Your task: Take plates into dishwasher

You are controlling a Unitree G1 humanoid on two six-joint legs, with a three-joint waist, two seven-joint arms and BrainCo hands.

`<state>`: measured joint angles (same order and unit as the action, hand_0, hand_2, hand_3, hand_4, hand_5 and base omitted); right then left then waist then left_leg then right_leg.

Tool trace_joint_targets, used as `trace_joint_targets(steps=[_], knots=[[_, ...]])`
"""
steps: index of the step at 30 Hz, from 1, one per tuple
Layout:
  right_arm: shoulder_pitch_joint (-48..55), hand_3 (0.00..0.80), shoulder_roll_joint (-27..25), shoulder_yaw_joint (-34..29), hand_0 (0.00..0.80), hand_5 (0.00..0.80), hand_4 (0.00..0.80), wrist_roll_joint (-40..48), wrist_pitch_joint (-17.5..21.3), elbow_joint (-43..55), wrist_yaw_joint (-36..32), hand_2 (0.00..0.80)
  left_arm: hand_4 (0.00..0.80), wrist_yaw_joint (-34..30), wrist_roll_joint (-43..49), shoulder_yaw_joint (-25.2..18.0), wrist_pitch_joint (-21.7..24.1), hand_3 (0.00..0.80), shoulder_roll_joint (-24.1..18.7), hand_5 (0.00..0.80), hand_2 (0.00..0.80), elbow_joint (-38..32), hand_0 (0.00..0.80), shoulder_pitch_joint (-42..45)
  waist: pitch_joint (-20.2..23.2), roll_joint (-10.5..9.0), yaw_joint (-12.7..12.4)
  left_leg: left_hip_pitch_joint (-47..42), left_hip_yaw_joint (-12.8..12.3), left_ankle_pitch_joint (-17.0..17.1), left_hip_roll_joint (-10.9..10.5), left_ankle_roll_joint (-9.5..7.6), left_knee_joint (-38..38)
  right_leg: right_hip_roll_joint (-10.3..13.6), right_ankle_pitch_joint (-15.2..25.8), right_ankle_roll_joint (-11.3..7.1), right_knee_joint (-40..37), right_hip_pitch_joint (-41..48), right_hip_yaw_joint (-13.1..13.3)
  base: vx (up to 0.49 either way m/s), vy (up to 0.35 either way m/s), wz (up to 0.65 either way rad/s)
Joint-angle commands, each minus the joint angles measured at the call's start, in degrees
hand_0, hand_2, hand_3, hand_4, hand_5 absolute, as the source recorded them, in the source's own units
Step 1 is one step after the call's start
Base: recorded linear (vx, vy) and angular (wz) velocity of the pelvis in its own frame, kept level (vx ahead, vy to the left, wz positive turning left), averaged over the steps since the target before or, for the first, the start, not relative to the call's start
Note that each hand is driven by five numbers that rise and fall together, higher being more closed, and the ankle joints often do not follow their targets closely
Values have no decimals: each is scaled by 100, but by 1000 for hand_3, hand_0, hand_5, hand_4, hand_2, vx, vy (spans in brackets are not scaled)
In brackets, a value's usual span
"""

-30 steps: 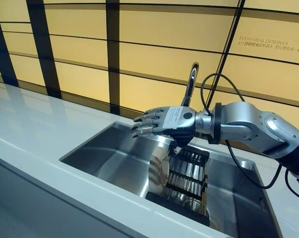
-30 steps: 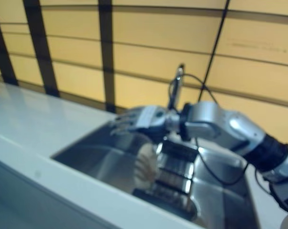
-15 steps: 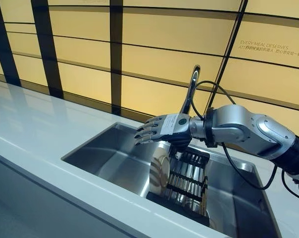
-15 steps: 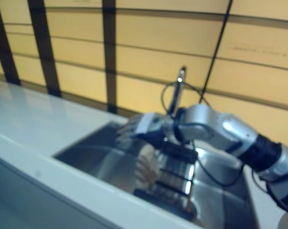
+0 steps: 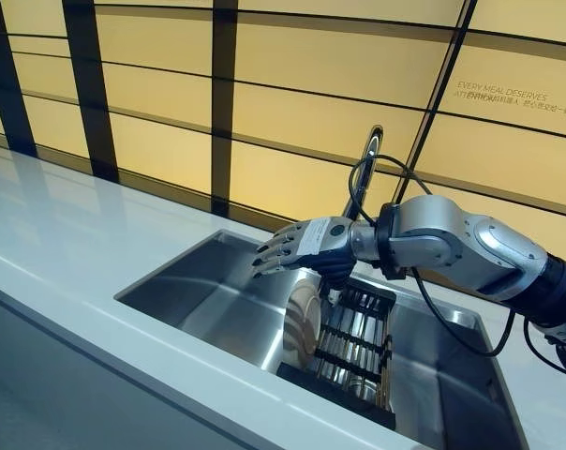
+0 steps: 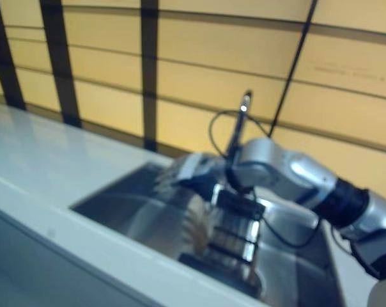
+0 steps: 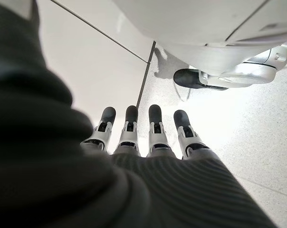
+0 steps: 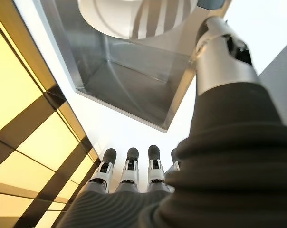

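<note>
Right hand (image 5: 306, 246), fingers straight and apart, hovers above the round white plate (image 5: 303, 323), seemingly upright beside the black rack (image 5: 353, 349) in the steel sink (image 5: 208, 298); left hand (image 7: 148, 137) fingers straight.

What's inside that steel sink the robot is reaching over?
Inside the sink a dark rack holds one plate standing on edge. The right hand hovers open above it. The rack's lower part and the sink floor beneath it are hidden.
</note>
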<state>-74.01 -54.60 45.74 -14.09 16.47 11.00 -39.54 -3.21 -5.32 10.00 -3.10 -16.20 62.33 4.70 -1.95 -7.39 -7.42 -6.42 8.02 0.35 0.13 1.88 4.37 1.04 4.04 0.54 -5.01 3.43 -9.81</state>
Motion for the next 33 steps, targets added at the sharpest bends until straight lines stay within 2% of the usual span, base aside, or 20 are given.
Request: trace_joint_targets(steps=[1, 33], knots=[[-652, 0, -35, 327, 0, 0, 0, 165, -313, -384, 0, 0, 0, 63, -28, 32, 81, 0, -45, 0, 0, 224, 0, -183, -9, -226, -222, 164, -421, 76, 208, 123, 5, 229, -276, -362, 1, 301, -130, 0, 0, 0], [-71, 0, 435, 606, 0, 0, 0, -101, 64, -1290, -13, 0, 0, 39, 118, 150, 80, 0, -117, 0, 0, 236, 0, -158, -223, -268, -385, 213, -357, 107, 206, 108, -23, 175, -301, -336, 1, 341, -180, 0, 0, 0]])
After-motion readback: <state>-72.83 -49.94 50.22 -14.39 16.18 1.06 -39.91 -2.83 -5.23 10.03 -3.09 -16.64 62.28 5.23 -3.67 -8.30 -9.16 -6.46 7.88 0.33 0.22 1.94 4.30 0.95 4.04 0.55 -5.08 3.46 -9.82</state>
